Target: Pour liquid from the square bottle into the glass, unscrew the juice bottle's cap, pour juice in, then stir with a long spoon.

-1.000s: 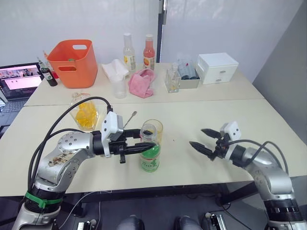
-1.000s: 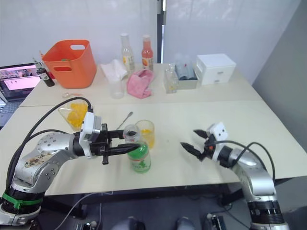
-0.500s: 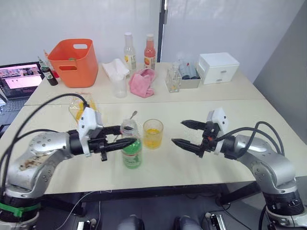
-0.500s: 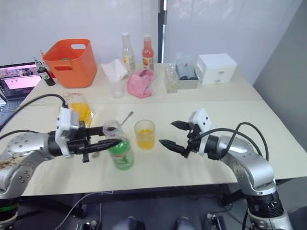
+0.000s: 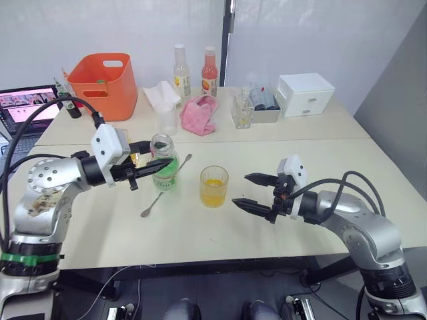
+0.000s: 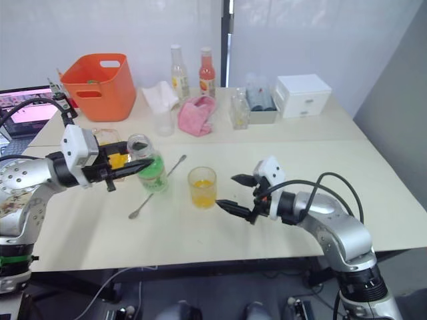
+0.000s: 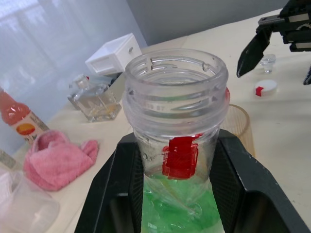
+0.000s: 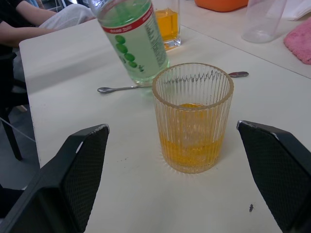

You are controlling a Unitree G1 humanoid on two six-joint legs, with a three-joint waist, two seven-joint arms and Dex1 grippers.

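While capless, ribbed glass [image 8: 193, 118] nearby.

On my feed, an orange tub [image 5: 102, 85], pink cloth [image 5: 198, 113], white drawer box [image 5: 303, 93] and what looks like a laptop [image 5: 27, 112] line the worktop [image 5: 347, 157].

Two pale cream rectangular tables [image 5: 320, 160] stand pushed together, a seam running between them. Behind them rises a plain white wall [image 5: 100, 27], split by a dark vertical post [image 5: 227, 27]. A grey wall panel [image 5: 400, 87] closes the right side.
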